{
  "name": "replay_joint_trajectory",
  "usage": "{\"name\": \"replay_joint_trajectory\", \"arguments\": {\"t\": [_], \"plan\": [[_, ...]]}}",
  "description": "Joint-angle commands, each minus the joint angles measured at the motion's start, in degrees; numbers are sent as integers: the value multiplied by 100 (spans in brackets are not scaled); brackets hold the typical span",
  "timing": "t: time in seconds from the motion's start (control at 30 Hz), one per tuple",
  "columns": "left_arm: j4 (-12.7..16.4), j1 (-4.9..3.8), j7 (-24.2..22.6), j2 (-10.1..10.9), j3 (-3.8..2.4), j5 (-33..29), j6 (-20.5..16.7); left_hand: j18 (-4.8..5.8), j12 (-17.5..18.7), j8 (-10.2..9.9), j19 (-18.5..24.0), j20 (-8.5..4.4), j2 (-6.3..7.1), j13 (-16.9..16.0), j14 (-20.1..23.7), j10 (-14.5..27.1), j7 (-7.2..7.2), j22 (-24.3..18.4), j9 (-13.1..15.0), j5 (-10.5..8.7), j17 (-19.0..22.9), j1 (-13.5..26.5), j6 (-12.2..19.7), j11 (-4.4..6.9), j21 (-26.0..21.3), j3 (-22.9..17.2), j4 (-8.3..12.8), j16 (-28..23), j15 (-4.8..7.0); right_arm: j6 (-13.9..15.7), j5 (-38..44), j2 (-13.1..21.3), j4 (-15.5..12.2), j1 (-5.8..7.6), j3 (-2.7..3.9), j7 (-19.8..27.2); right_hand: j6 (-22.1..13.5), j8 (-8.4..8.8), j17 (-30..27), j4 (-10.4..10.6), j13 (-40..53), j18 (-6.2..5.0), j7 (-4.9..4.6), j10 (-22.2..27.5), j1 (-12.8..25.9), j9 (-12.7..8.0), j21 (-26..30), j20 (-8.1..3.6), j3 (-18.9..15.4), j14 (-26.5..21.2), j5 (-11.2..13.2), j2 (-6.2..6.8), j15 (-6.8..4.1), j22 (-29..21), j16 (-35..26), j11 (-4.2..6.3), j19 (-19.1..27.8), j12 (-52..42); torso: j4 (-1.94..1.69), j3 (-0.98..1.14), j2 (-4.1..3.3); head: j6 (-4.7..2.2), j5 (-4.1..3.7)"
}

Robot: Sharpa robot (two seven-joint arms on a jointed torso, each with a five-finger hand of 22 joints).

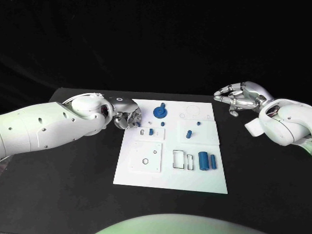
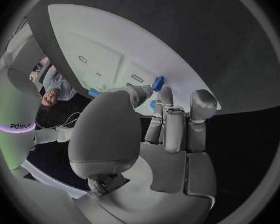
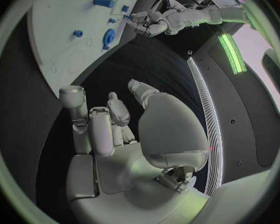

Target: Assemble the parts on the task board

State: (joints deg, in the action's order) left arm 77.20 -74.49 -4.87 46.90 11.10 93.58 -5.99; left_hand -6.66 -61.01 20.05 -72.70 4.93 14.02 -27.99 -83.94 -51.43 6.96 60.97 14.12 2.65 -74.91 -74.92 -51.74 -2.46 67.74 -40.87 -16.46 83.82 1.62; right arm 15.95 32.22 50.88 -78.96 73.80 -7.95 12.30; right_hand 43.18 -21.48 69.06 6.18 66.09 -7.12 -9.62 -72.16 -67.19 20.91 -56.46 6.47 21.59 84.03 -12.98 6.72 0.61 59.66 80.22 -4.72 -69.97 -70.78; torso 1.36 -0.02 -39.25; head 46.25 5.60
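The white task board lies in the middle of the black table. On it are a round blue disc part, small blue pegs and two blue cylinders near its right front. My left hand hovers at the board's far left edge with its fingers curled in. In the left wrist view a blue piece shows right at the thumb tip, and I cannot tell whether it is pinched or lies on the board behind. My right hand hangs off the board's far right corner and holds nothing.
Bare black table lies on both sides of the board. Several outlined recesses mark the board's front half. In the right wrist view my right hand has its fingers apart, well clear of the board.
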Motion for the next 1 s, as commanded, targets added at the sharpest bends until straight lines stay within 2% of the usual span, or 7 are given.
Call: {"name": "replay_joint_trajectory", "arguments": {"t": [0.03,0.47,0.67,0.8,0.9,0.97,1.0], "plan": [[5,0,-11,-6,-2,-70,-65,-10,29,-43,-27,-12,3,10,-48,-40,21,-5,-10,19,-355,64,-20,-8,2,7,-19,-5,-54,-96,34,-7,-1,-4,0,55,-46,-23,-8,32,4,-71,-11,-22,1,2,37,-12,-5,115,-22,-43,-29,-7,-25,0,22,11,0,-1,-1,1,1],[-7,0,37,-4,-2,-83,-117,-14,27,-135,-16,-6,51,20,-43,-38,40,-23,-53,19,-345,181,22,-23,-17,25,-15,-10,-67,-88,34,-11,2,-7,0,55,-46,-23,-8,32,4,-71,-11,-22,1,2,37,-12,-5,115,-22,-43,-29,-7,-25,0,22,11,1,0,1,-3,0],[-8,0,82,5,-3,-85,-160,-14,12,-335,-18,10,201,30,-40,-50,89,-25,-141,17,-337,346,183,-57,-27,109,-20,-13,-95,-84,34,-11,3,-8,0,56,-49,-26,-19,37,-3,-73,-11,-16,-2,2,48,-11,-6,112,-23,-43,-29,-14,-32,0,25,17,3,0,0,-6,-3],[16,0,104,30,-5,-104,-213,-15,-12,-473,-23,24,237,34,-39,-76,114,-26,-200,17,-329,508,298,-76,-32,367,-23,-15,-113,-83,33,-10,3,-9,0,55,-49,-26,-19,37,-3,-73,-11,-16,-2,2,48,-11,-6,112,-23,-43,-29,-14,-32,0,25,17,3,0,1,-5,-4],[64,-1,95,76,-14,-138,-275,-14,-30,-520,-41,30,207,43,-47,-98,104,-14,-221,17,-335,670,247,-76,-26,831,-30,-9,-115,-83,33,-9,4,-10,0,55,-49,-26,-19,37,-3,-73,-11,-16,-2,2,48,-11,-6,112,-23,-43,-29,-14,-32,0,25,17,4,-2,-1,-8,-11],[107,-2,82,110,-53,-174,-321,-11,-40,-502,-57,21,166,49,-59,-114,90,3,-219,18,-352,721,197,-61,-13,1098,-36,2,-105,-84,33,-9,5,-10,0,55,-49,-26,-19,37,-3,-73,-11,-16,-2,2,48,-11,-6,112,-23,-43,-29,-14,-32,0,25,17,4,-2,-1,-9,-13],[134,-2,73,129,-95,-198,-348,-9,-46,-478,-65,17,146,50,-65,-123,82,12,-214,16,-362,730,172,-56,-6,1183,-35,8,-100,-83,33,-8,7,-10,0,55,-49,-26,-19,37,-3,-73,-11,-16,-2,2,48,-11,-6,112,-23,-43,-29,-14,-32,0,25,17,3,-3,-2,-8,-19]]}}
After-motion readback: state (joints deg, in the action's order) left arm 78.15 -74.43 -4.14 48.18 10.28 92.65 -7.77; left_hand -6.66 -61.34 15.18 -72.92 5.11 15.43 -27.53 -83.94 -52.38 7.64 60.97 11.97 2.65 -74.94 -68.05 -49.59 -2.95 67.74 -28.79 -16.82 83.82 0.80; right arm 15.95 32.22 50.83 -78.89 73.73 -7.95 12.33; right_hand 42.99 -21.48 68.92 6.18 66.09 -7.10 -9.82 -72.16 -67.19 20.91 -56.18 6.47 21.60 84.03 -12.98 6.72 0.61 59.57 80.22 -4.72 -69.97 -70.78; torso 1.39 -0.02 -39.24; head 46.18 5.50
